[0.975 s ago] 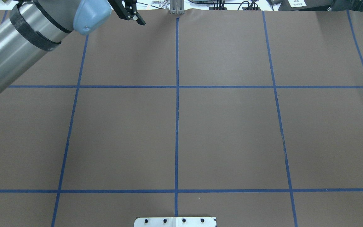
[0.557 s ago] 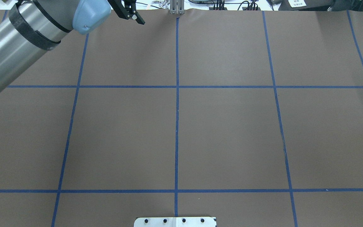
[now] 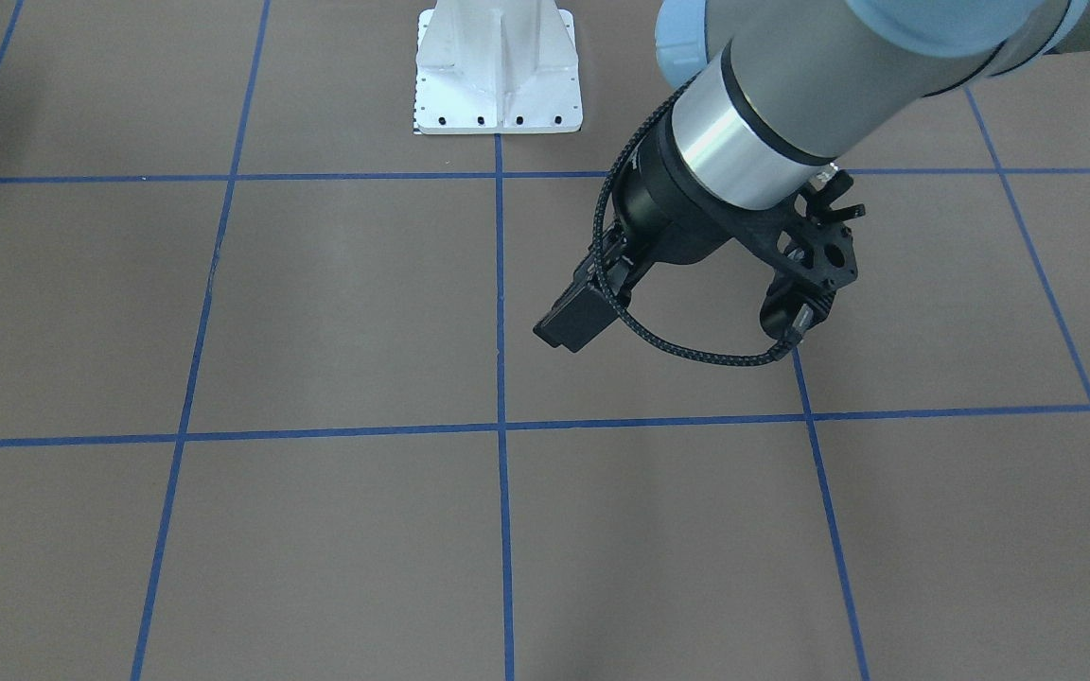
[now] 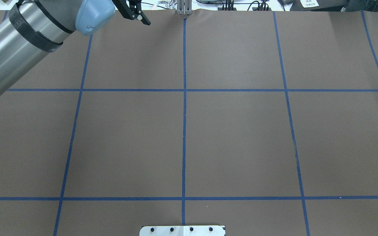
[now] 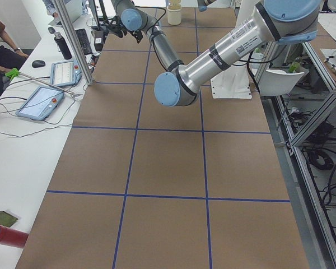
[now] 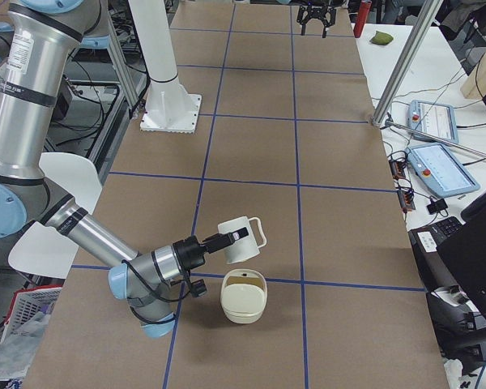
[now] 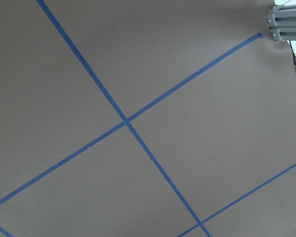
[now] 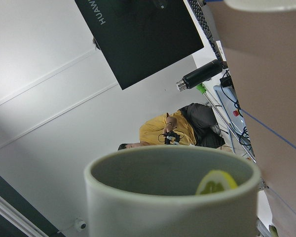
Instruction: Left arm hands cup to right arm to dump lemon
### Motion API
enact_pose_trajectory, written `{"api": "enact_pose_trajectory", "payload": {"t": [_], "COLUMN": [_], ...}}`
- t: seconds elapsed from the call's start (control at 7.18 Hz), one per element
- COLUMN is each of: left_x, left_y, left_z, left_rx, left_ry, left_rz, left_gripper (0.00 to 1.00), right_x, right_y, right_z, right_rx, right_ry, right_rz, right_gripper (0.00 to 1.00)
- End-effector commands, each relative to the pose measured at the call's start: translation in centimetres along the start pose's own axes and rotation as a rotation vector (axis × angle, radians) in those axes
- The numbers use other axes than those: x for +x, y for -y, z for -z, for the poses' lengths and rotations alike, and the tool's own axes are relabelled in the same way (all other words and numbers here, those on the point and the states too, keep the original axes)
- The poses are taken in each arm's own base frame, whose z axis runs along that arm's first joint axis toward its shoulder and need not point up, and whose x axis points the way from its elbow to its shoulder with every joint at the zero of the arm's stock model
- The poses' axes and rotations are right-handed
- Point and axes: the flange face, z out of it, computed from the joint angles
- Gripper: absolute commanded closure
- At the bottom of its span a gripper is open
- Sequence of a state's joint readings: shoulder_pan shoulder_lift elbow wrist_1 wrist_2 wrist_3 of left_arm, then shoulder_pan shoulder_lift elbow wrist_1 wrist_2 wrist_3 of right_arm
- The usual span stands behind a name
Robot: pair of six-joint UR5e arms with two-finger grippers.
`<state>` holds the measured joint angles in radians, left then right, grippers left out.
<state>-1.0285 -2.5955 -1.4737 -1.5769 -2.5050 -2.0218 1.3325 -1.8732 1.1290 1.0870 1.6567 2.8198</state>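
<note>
The brown bench [image 4: 235,137], squared off with blue tape lines [image 4: 184,114], fills most views. The left arm [image 4: 18,49] stretches across it to the far edge, while the right arm [image 6: 89,235] lies low over the bench's right end. There a cream bowl [image 6: 243,304] stands on the bench. Close beside it the cup [image 6: 241,250] is tipped on its side at the tip of the right gripper [image 6: 227,238], with its handle on the side away from the arm. That gripper shows only in the distant side view, but its fingers are pressed onto the cup. The left gripper [image 4: 139,19] is spread and carries nothing. The lemon [image 8: 216,183] sits inside the cup, against the wall near the rim.
</note>
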Motion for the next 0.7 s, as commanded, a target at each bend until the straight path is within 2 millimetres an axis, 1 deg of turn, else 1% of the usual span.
{"api": "enact_pose_trajectory", "payload": {"t": [0.0, 0.56], "left_x": [0.01, 0.05], "left_y": [0.01, 0.12], "left_z": [0.06, 0.24], "left_rx": [0.000, 0.002], "left_ry": [-0.001, -0.003], "left_rz": [0.000, 0.001], "left_gripper": [0.00, 0.00], "right_x": [-0.05, -0.11], "right_y": [0.00, -0.13], "right_z": [-0.07, 0.07], "right_rx": [-0.002, -0.014], "right_ry": [0.002, 0.009], "right_rz": [-0.023, -0.067], "right_gripper": [1.00, 1.00]}}
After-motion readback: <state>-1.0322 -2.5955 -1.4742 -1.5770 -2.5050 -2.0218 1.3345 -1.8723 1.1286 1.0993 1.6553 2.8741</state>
